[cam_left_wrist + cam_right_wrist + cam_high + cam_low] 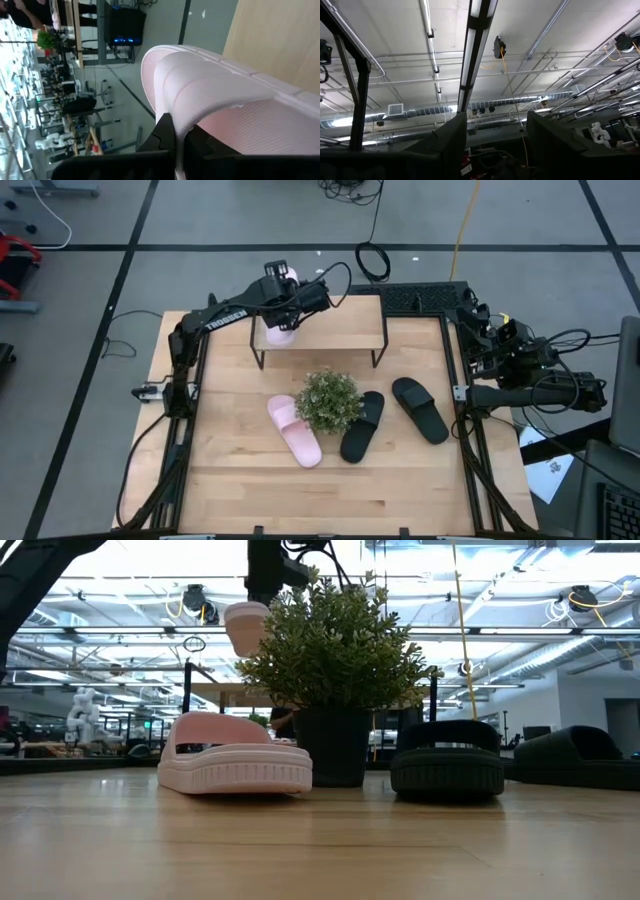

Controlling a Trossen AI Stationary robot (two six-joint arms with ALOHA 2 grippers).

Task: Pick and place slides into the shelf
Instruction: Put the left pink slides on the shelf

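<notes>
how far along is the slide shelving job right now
None looks placed yet. In hand: the left gripper holds one pink slide by its strap at the shelf's left end. Left on the table: the other pink slide and two black slides around the plant. The right gripper waits open, folded at the table's right edge.

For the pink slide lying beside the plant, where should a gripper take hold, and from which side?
Grip the broad strap of the pink slide, coming straight down from above. It lies flat, sole down, and the strap arches clear of the footbed in the low view, leaving room for a finger under it. Approach from the side away from the plant, whose leaves overhang it.
</notes>
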